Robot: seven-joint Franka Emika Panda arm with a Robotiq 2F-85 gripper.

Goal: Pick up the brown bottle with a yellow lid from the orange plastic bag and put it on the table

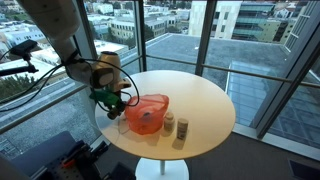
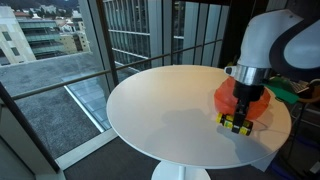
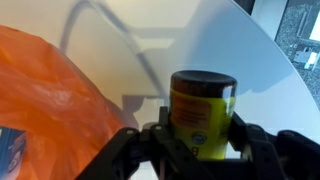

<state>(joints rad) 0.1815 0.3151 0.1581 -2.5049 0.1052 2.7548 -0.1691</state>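
My gripper (image 3: 200,150) is opening around a bottle (image 3: 203,112) with a yellow label and a dark end, with the fingers at its middle. The orange plastic bag (image 3: 45,110) lies to the left of it in the wrist view. In both exterior views the gripper (image 1: 115,98) (image 2: 236,122) is beside the orange bag (image 1: 147,112) (image 2: 226,95), low over the round white table (image 1: 200,100) (image 2: 170,100). I cannot tell whether the bottle touches the tabletop.
Two small bottles (image 1: 168,123) (image 1: 182,130) stand on the table next to the bag. The table edge (image 3: 290,90) is close on the right in the wrist view. Floor-to-ceiling windows surround the table.
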